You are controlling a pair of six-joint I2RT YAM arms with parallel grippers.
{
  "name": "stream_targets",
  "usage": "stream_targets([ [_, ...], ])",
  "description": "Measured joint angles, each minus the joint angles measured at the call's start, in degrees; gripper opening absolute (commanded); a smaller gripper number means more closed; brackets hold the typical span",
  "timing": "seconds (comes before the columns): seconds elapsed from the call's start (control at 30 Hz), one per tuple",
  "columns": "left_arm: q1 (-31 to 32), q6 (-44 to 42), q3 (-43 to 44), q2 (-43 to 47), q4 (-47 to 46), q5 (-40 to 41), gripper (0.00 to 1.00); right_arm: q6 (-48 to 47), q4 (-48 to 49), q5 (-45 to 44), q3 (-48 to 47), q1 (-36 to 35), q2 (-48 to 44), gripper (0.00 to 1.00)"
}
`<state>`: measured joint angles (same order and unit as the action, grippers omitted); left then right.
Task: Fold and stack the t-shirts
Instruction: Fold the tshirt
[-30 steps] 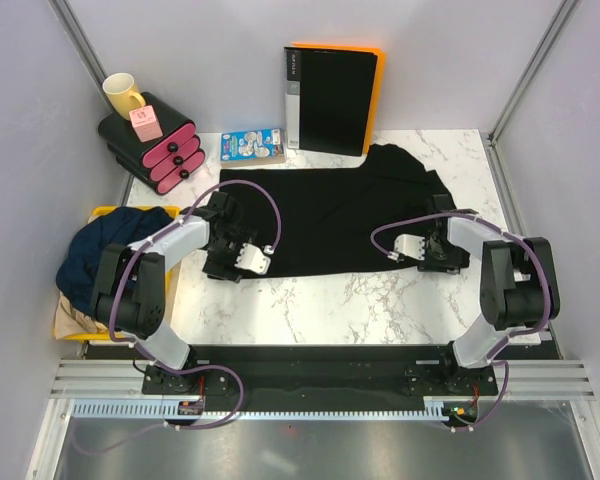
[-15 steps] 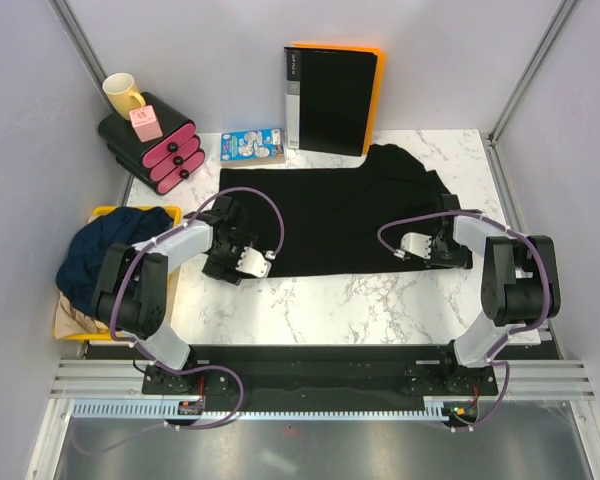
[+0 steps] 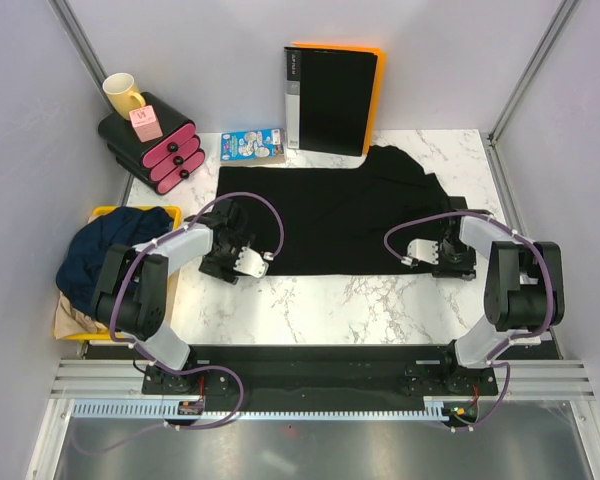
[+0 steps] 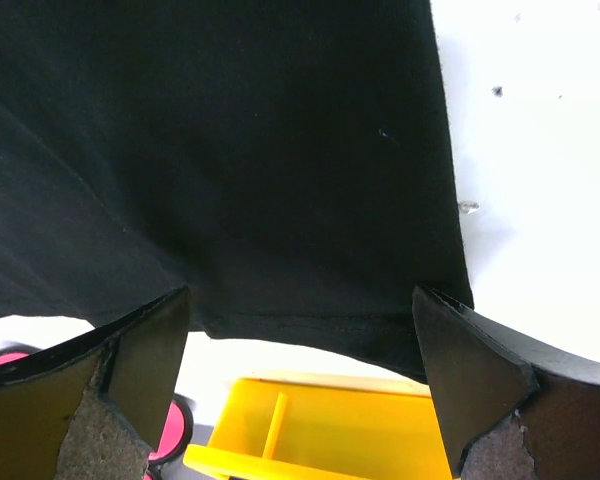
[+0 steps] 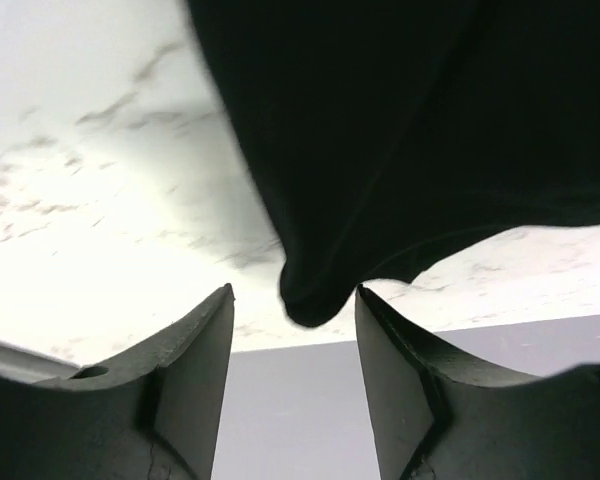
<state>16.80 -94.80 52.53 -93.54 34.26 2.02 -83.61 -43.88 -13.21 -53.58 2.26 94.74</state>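
Since one second ago the right gripper (image 3: 454, 257) has moved a little outward, toward the right edge of the table (image 3: 360, 300), and the left gripper (image 3: 223, 247) has moved a little to the left; the black t-shirt (image 3: 330, 215) lies almost as it did

The black t-shirt is spread flat on the far half of the marble table, between the two arms, with its right part bunched and reaching toward the far right corner. In the left wrist view the left gripper (image 4: 300, 300) hangs over the left edge of this shirt with its fingers (image 4: 130, 370) wide apart and nothing between them. Beyond the edge of the cloth the yellow bin (image 4: 310, 430) is visible.

In the right wrist view the right gripper (image 5: 292, 295) has its fingers (image 5: 195, 360) partly apart. A rounded corner of the black t-shirt (image 5: 400, 130) hangs down between the two tips. White table shows between the cloth and the left finger, so the fingers are not closed on it.

The navy t-shirt (image 3: 110, 245) lies heaped in the yellow bin (image 3: 100, 214) at the left side of the table, and the tan t-shirt (image 3: 75, 320) shows under it at the near end. A binder (image 3: 330, 95) stands at the far wall, and the pink drawers (image 3: 155, 140) with a mug (image 3: 123, 93) on top are in the far left corner
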Motion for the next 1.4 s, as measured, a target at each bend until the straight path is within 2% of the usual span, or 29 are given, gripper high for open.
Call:
stream_targets([
  [0.2,-0.1,0.0,-0.5,0.4,-0.6,1.1,0.99,-0.3,-5.7,1.2,-2.3,0.5,-1.9,0.51],
  [0.47,-0.8,2.4,4.0,1.3,5.6,-4.5,0.99,7.9,-6.9,10.1,-23.1,0.9,2.7,0.5],
  [0.63,-0.7,3.3,7.5,4.7,7.2,-7.5,0.99,11.4,-6.2,13.0,-29.9,-1.4,8.0,0.49],
  [1.0,-0.7,5.3,7.8,3.9,8.1,-8.2,0.99,12.4,-7.3,15.5,-35.6,-16.1,18.5,0.41],
  [1.2,-0.7,5.9,7.3,3.9,8.1,-8.2,0.99,12.9,-6.8,16.0,-38.8,-16.8,20.3,0.41],
  [1.4,-0.7,6.3,6.9,3.9,8.2,-8.2,0.99,11.8,-8.2,15.9,-38.8,-17.2,20.6,0.49],
])
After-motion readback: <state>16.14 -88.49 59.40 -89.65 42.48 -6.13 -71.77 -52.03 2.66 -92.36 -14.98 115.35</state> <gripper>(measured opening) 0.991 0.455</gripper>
